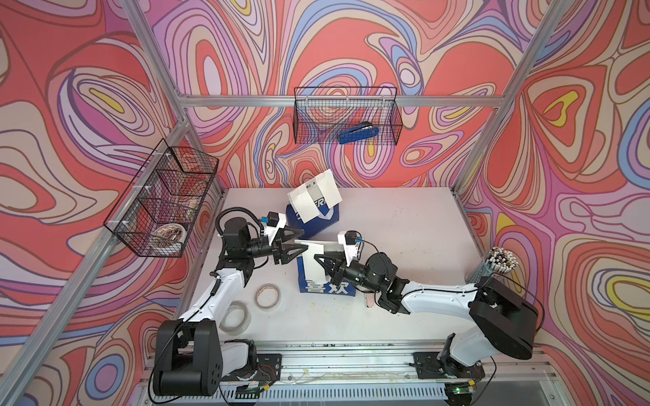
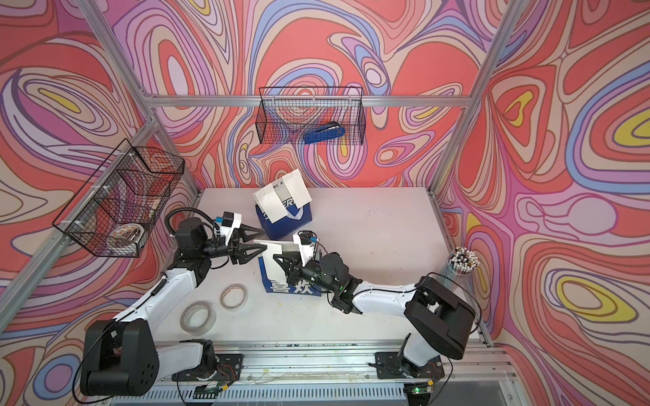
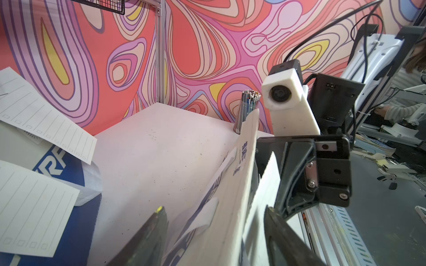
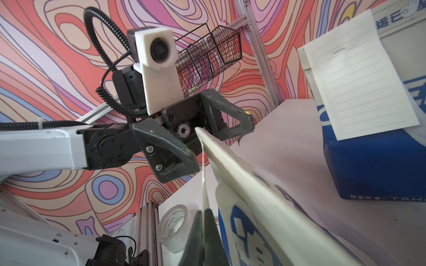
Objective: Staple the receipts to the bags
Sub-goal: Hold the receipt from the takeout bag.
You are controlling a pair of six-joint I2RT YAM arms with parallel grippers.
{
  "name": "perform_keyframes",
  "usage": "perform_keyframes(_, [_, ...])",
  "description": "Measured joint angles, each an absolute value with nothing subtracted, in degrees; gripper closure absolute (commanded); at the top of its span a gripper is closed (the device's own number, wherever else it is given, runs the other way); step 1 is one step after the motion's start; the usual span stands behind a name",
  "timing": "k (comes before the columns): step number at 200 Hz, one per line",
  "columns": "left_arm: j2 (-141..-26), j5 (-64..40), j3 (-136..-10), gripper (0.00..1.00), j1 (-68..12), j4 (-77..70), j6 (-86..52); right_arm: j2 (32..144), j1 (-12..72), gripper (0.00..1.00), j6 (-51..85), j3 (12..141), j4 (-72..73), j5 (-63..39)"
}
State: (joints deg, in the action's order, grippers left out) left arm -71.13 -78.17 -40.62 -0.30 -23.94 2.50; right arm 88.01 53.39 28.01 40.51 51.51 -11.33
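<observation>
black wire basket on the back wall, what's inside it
A blue stapler lies inside the black wire basket, toward one end. Anything small behind the stapler would be hidden.

The receipt (image 3: 268, 184) is looking like thin matt paper; the near bag (image 4: 265, 207) is showing a smooth matt face; the far bag (image 3: 92, 182) is showing a fine woven-looking grain (on its white band); the basket (image 1: 316, 119) is reading as black wire; the stapler (image 1: 358, 134) is gleaming like blue plastic; the table (image 1: 404, 246) is looking matt, speckled.
</observation>
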Motion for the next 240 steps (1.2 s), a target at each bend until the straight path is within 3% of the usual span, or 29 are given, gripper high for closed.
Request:
perform_keyframes(18, [-69.1,-78.2,-40.6,0.47,-0.3,-20.8,5.1,88.0,53.4,1.00,28.1,40.5,51.8,-11.3])
perform_keyframes(65, [-65.1,-77.8,-42.2,0.43,-0.3,-6.5,15.5,90.6,53.4,1.00,29.1,41.2,54.5,-11.4])
perform_keyframes(160, [-65.9,-75.5,-44.1,0.77,-0.3,2.6,22.3,92.5,53.4,1.00,28.9,43.2,53.3,-11.4])
perform_keyframes(209, [-65.9,-74.9,-44.2,0.78,-0.3,4.5,23.9,92.3,53.4,1.00,27.6,43.5,50.5,-11.4])
perform_keyframes(230, [-66.0,-74.8,-44.2,1.00,-0.4,5.0,24.2,92.1,53.4,1.00,27.5,43.5,50.0,-11.4])
perform_keyframes(240, [-66.3,-74.8,-44.4,1.00,-0.4,5.4,24.5,92.0,53.4,1.00,27.5,43.6,50.0,-11.4])
